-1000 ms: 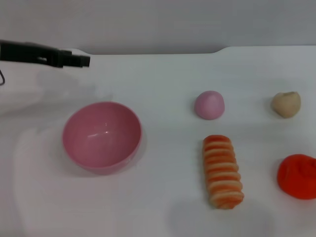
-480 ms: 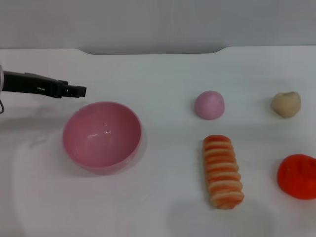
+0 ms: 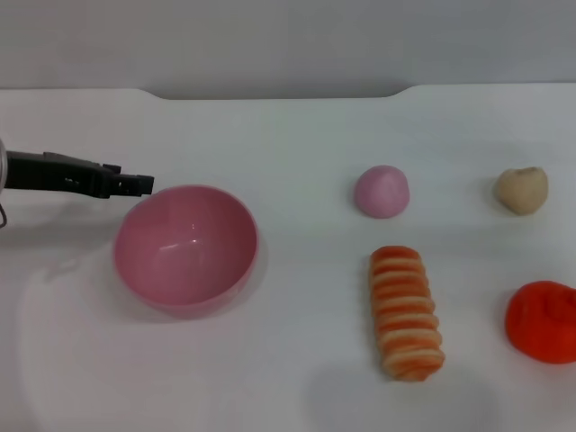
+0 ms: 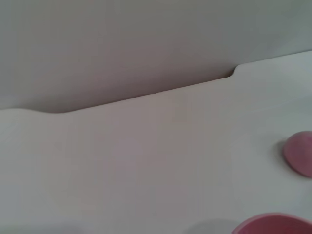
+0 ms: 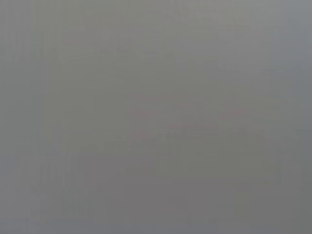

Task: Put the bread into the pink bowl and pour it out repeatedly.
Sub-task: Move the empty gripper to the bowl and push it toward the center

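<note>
The pink bowl (image 3: 186,247) stands upright and empty on the white table, left of centre; its rim (image 4: 273,223) also shows in the left wrist view. The bread (image 3: 406,311), orange-and-cream striped, lies flat on the table to the right of the bowl, well apart from it. My left gripper (image 3: 142,184) reaches in from the left edge as a thin dark bar, its tip just above the bowl's far-left rim. The right gripper is out of view; the right wrist view shows only plain grey.
A small pink dome-shaped ball (image 3: 382,191) sits behind the bread and shows again (image 4: 300,153) in the left wrist view. A tan lump (image 3: 521,190) lies at the far right, a red-orange lump (image 3: 543,321) at the right edge. The table's back edge (image 3: 270,94) meets a grey wall.
My left gripper has come down and nearer, from the table's far-left back edge to the bowl's far-left rim. Bowl, bread and the other items have not moved.
</note>
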Controlling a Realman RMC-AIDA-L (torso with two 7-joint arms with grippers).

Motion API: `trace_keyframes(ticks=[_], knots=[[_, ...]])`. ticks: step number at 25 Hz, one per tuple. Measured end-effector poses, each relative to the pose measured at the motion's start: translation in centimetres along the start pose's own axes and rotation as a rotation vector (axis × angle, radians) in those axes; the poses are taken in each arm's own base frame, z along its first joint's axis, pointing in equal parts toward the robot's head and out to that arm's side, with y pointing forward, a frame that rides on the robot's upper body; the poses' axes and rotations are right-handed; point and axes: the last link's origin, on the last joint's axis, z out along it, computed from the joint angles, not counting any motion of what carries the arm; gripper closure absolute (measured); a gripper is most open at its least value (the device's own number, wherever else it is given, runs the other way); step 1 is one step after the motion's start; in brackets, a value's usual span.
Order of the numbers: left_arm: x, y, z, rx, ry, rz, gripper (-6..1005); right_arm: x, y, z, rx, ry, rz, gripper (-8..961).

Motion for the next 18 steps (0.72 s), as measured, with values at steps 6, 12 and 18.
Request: trace_keyframes(ticks=[6, 12, 18], knots=[[-1.2, -0.6, 0.6, 0.009, -0.014, -0.028, 406, 0.0, 0.3, 0.1, -0.006, -0.001, 0.002, 319], [-2.2, -0.6, 1.2, 0.027, -0.056, -0.023, 425, -0.1, 0.4, 0.2, -0.009, -0.004, 0.003, 318], [-2.9, -0.5, 1.8, 0.047, -0.088, -0.015, 444, -0.2, 0.6, 0.4, -0.014, -0.007, 0.004, 318]])
